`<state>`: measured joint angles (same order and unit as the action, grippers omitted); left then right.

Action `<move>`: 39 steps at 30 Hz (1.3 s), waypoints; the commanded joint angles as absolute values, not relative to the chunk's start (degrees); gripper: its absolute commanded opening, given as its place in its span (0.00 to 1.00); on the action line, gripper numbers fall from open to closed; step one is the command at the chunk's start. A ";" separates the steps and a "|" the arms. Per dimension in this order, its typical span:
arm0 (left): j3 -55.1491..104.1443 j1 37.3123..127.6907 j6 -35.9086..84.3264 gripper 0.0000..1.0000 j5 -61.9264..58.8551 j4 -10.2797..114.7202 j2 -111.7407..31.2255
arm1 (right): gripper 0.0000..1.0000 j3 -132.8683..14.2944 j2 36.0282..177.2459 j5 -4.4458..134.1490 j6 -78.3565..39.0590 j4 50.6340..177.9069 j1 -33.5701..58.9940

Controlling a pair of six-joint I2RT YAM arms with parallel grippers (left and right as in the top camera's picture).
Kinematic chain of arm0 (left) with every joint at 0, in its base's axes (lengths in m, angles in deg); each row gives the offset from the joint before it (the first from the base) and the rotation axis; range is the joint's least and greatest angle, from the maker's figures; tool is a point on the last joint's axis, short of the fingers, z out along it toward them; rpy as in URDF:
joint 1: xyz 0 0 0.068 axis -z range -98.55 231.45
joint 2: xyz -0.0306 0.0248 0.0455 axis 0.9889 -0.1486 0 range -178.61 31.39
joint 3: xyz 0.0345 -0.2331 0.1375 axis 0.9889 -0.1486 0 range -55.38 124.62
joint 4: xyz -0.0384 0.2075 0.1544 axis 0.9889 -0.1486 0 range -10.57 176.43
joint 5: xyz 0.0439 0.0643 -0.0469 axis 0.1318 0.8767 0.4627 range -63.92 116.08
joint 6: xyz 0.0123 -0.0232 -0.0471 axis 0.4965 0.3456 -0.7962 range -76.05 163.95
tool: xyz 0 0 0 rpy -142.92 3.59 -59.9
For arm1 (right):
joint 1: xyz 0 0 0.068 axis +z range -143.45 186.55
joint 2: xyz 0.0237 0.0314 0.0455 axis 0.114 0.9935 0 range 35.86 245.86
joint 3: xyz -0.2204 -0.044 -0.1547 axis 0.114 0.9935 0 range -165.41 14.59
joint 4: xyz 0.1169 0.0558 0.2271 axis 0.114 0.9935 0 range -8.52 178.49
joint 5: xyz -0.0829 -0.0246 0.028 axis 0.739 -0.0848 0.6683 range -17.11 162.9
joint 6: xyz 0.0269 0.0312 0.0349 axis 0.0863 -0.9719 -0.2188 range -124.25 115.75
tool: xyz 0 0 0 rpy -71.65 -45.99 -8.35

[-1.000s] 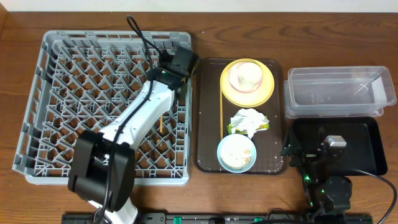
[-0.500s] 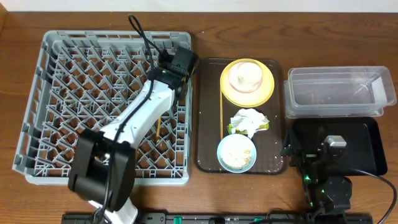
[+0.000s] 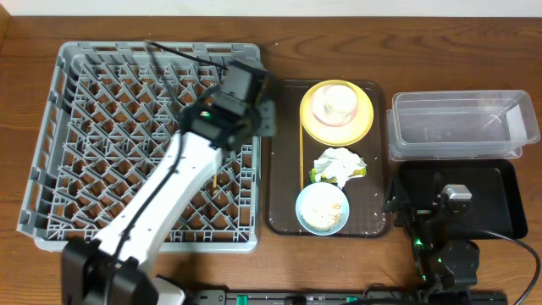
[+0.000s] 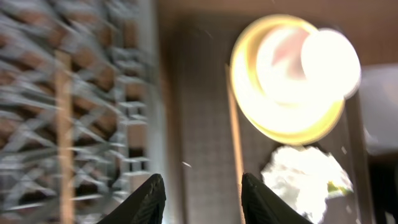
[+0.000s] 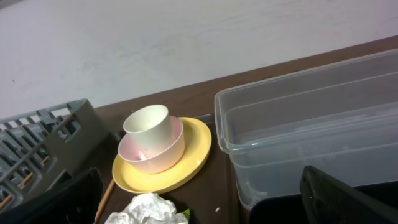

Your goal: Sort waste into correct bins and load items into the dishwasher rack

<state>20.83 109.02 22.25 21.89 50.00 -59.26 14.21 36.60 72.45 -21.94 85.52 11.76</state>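
Just let go of the first chopstick [image 4: 62, 130], now lying in the rack [image 3: 51, 127]; my left claw [image 4: 202, 199], half-open and empty, has swung toward the brown tray [image 3: 284, 212], so the second chopstick [image 3: 301, 157] beside the yellow plate [image 3: 364, 127] is probably next.

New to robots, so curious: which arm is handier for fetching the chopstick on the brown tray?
Probably left: the left gripper hangs open and empty at the rack's edge beside the chopstick; the right gripper sits farther off, by the black tray.
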 commanded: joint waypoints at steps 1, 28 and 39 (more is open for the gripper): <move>20.61 111.60 20.57 0.42 18.14 50.88 -63.33 | 0.99 14.27 36.42 72.45 -21.35 85.74 12.20; 20.61 118.84 18.32 0.37 22.27 65.08 -87.22 | 0.99 14.27 36.42 72.45 -21.33 85.74 12.20; 20.61 118.25 18.36 0.07 25.02 65.04 -86.78 | 0.99 14.27 36.42 72.45 -21.35 85.74 12.20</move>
<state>20.85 118.77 18.27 22.40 65.72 -86.17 14.21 36.60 72.43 -21.97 85.52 11.76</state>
